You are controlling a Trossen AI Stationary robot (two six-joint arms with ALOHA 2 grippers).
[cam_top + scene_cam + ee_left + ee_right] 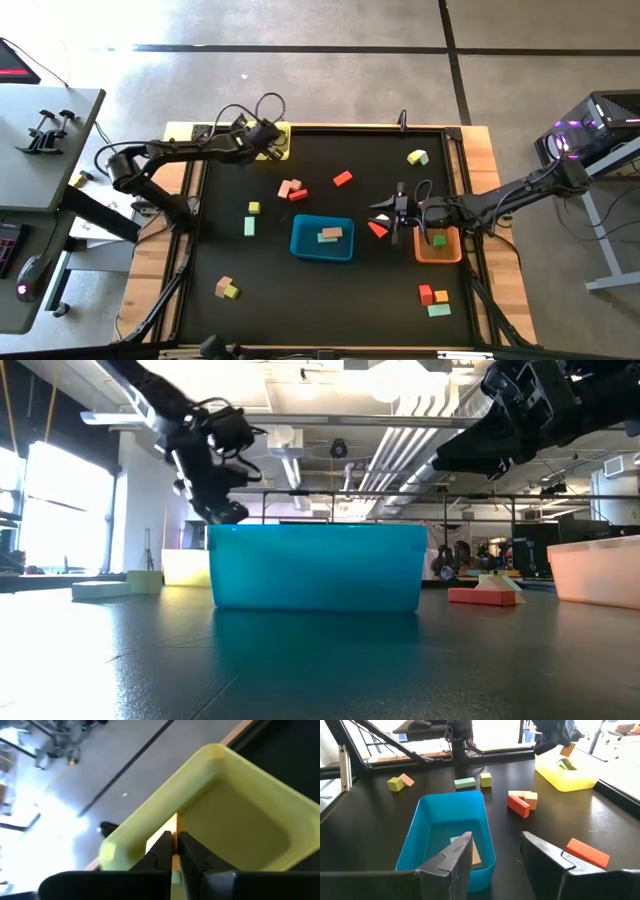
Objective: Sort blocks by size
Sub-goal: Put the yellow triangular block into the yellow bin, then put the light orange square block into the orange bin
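Over the shallow yellow plastic tray [240, 815] at the table's far left corner, the left gripper [174, 851] is pinched tight on what looks like a thin orange block [173, 826]. The right gripper [496, 851] hovers empty, fingers parted, between the blue tray [447, 827] and orange tray [438, 252].

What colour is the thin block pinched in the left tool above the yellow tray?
Orange. The block shows best in the left wrist view, between the shut left tool.

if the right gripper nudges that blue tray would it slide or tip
Probably slides: the blue tray is low and wide, flat on the smooth black table. It looks light, holding only flat blocks, so a push from the open right gripper could move it easily.
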